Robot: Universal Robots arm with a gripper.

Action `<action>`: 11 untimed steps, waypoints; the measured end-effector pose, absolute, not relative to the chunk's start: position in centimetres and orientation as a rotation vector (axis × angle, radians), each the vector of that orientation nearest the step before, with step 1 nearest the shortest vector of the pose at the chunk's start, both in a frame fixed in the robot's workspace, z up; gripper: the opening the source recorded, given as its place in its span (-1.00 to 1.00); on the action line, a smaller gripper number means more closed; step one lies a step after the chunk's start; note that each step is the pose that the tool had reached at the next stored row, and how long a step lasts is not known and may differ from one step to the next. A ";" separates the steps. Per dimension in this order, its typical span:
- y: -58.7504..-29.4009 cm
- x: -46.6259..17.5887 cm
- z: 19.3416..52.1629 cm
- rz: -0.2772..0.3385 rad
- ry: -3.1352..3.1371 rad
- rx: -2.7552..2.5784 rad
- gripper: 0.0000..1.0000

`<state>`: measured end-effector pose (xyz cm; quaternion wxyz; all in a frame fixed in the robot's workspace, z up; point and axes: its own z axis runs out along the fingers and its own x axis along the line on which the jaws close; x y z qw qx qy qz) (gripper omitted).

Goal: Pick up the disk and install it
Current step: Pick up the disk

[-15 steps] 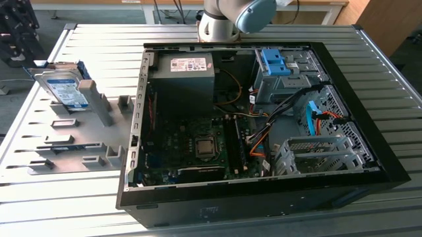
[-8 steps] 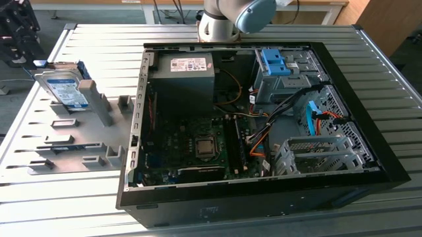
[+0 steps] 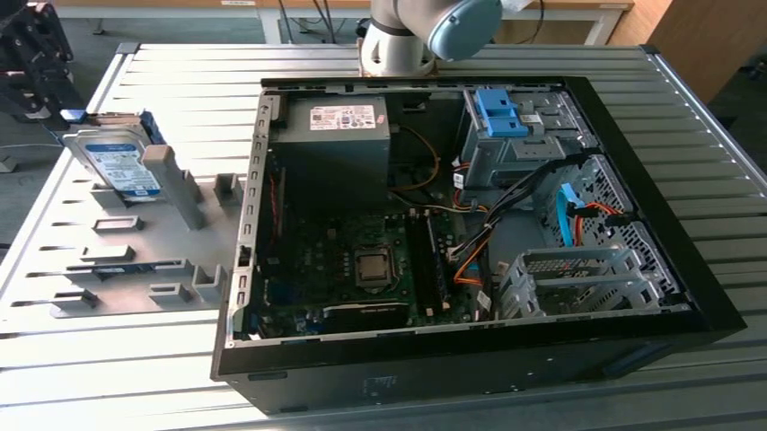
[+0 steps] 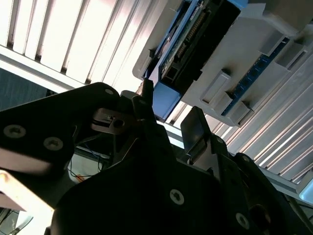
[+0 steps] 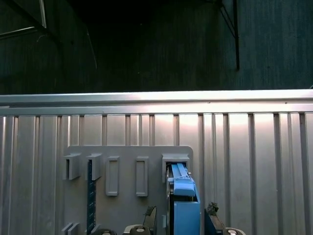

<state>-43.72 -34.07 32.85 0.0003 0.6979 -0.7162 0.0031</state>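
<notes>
The disk stands on edge in a slot of the grey fixture plate at the exterior view's left. It is a silver drive with a white-and-blue label and blue side rails. In the first wrist view the disk shows edge-on, blue rail toward the camera. My gripper is open, with one fingertip on either side of the rail and a small gap to each. In the second wrist view the disk lies just beyond my gripper. In the exterior view my gripper comes in from the left edge.
An open black computer case fills the table's middle and right. Inside are a grey power supply, a motherboard, a blue bracket and metal drive cages. The arm's base stands behind the case.
</notes>
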 end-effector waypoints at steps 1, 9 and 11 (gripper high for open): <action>-34.1 -43.8 32.8 0.010 -2.249 2.192 0.00; -34.1 -43.9 31.7 0.010 -2.242 2.199 0.00; -34.1 -44.0 31.5 0.010 -2.241 2.200 0.00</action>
